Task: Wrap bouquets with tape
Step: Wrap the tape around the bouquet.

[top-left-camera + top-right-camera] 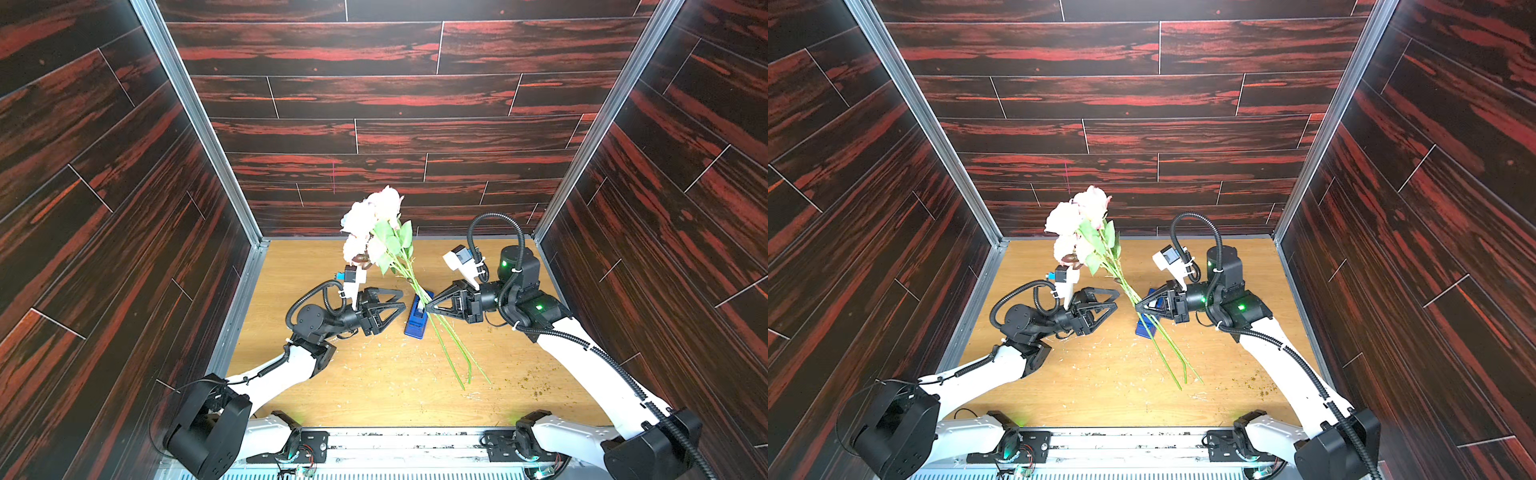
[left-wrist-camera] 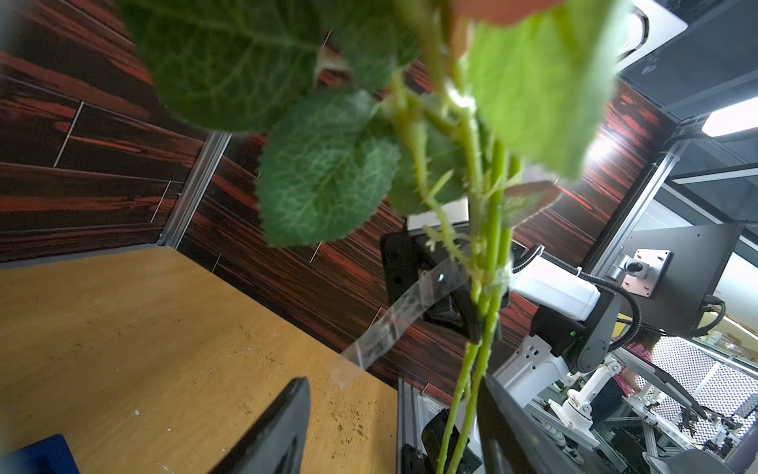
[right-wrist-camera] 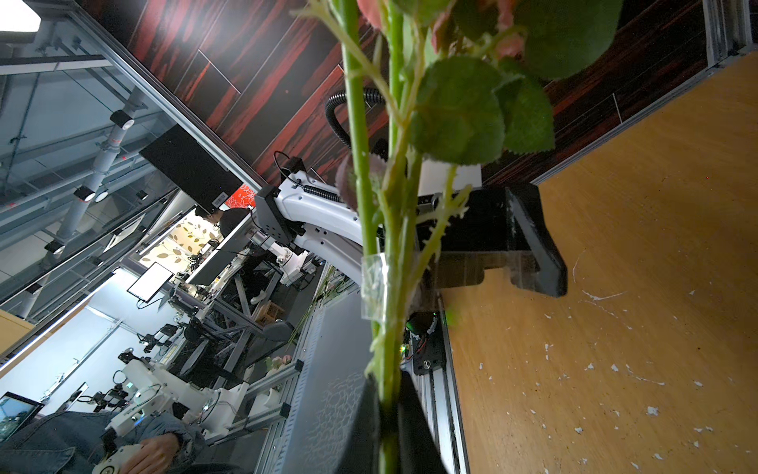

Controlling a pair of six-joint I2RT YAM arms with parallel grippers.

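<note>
My right pincer (image 1: 428,307) is clamped on the stems of the bouquets (image 1: 386,232), blooms tilted toward the back wall (image 1: 374,104); my left pincer (image 1: 402,301) stands apart just beside them; the tape (image 1: 415,323) dispenser sits beneath the stems; the table (image 1: 332,386) lies bare toward its near edge.
</note>
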